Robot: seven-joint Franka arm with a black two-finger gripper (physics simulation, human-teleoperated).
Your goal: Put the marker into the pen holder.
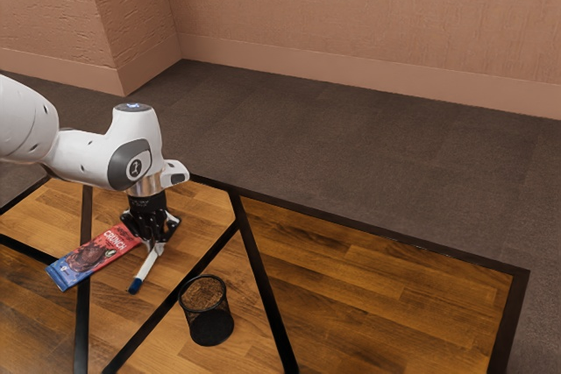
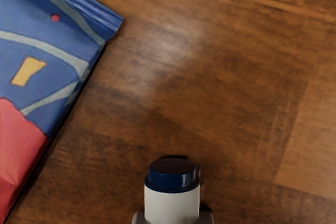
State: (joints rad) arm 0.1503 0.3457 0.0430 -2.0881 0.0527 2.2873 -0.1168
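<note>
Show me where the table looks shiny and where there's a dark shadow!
In the wrist view, a pale, hazy glare lies on the wooden table, and a thin dark shadow runs along the edge of the blue-and-red packet; in the exterior view, soft light spreads over the pinkish-brown wall.

Close beside me, toward the exterior view's left, the Crunch chocolate packet [image 1: 88, 256] lies flat, a low obstacle. Toward that view's right and nearer its camera, the mesh pen holder [image 1: 207, 311] stands in my way. Open tabletop [image 1: 166, 278] separates me from it; past it, I have broader room.
</note>
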